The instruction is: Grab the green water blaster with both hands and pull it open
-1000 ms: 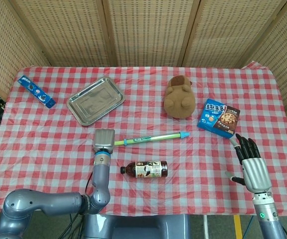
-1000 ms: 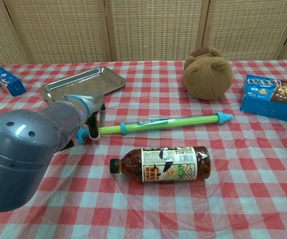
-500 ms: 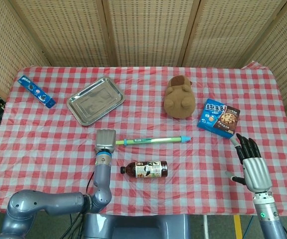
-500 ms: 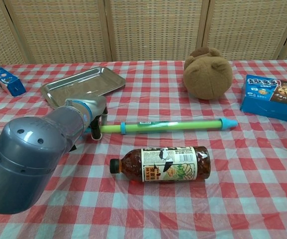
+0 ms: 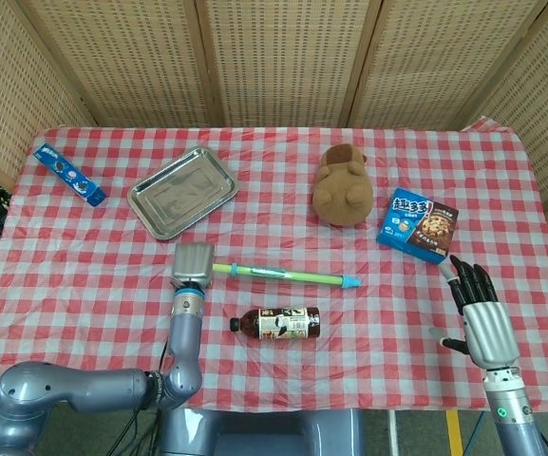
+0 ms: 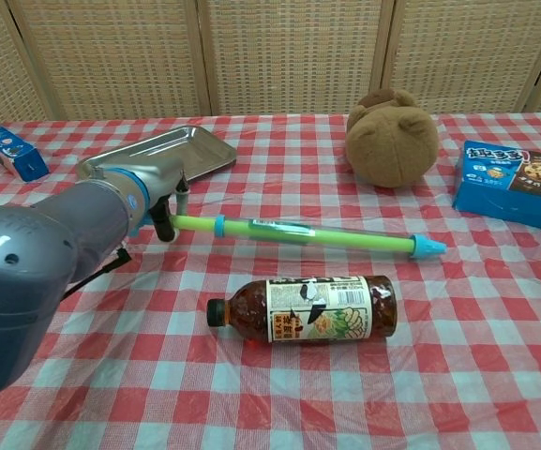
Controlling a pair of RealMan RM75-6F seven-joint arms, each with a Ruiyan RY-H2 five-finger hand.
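- Up close, the left hand (image 5: 194, 263) is gripping the left end of the green water blaster (image 5: 283, 275), its fingers (image 6: 164, 223) wrapping round the handle in the chest view.
- That end is sitting lifted in the hand, and the blaster is slanting down to the right, its blue tip (image 6: 427, 247) lying low by the tablecloth (image 5: 93, 266).
- Over at the front right corner of the table, the right hand (image 5: 480, 306) is hovering palm-side down with its fingers (image 5: 470, 279) spread apart, holding nothing and well apart from the blaster.
- Just in front of the blaster, a brown drink bottle (image 5: 275, 322) is lying on its side, cap pointing left.
- Behind the left hand, a metal tray (image 5: 180, 191) is resting on the cloth, empty-looking and tilted in plan.
- Toward the back of the table, a brown plush toy (image 5: 342, 184) is sitting beyond the blaster's tip.
- Near the right edge, a blue biscuit box (image 5: 417, 226) is lying flat.
- At the back left corner, a blue cookie pack (image 5: 68, 174) is lying slantwise.
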